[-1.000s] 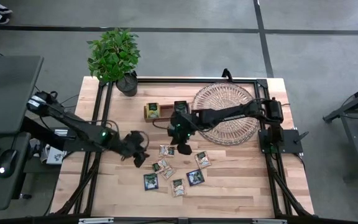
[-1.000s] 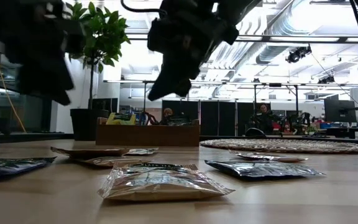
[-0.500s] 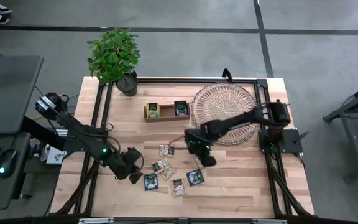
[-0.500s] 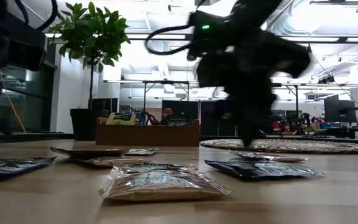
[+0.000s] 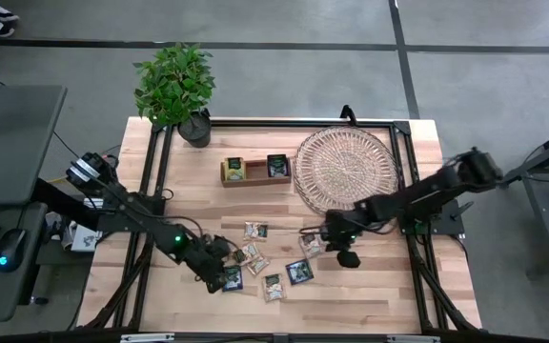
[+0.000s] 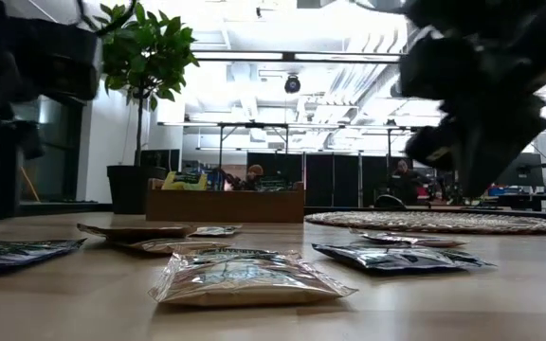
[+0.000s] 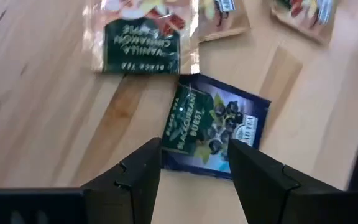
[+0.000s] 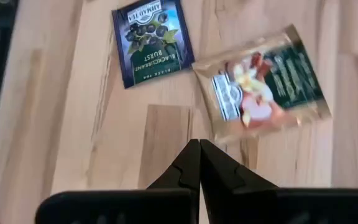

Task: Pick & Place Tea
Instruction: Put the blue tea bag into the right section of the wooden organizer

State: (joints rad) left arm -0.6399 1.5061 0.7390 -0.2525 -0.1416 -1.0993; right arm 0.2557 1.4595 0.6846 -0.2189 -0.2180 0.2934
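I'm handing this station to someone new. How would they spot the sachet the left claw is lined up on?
Start at the wooden table and find the loose cluster of tea sachets at its middle front. The one meant is the dark navy sachet at the cluster's left edge, under the open left claw. Its beige neighbour is pale; a second navy one lies farther right.

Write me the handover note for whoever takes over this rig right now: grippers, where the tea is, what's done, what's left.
Left gripper: open, low over the navy blackcurrant sachet at the near-left edge of the scatter, nothing held.
Right gripper: fingers shut and empty, over bare wood just right of the scatter, next to a beige sachet and a second navy one.
Tea: about seven loose sachets on the table in front of the wooden box.
Done: two of the box's compartments already hold tea. The wicker tray holds none.
Left: the loose sachets still need moving.
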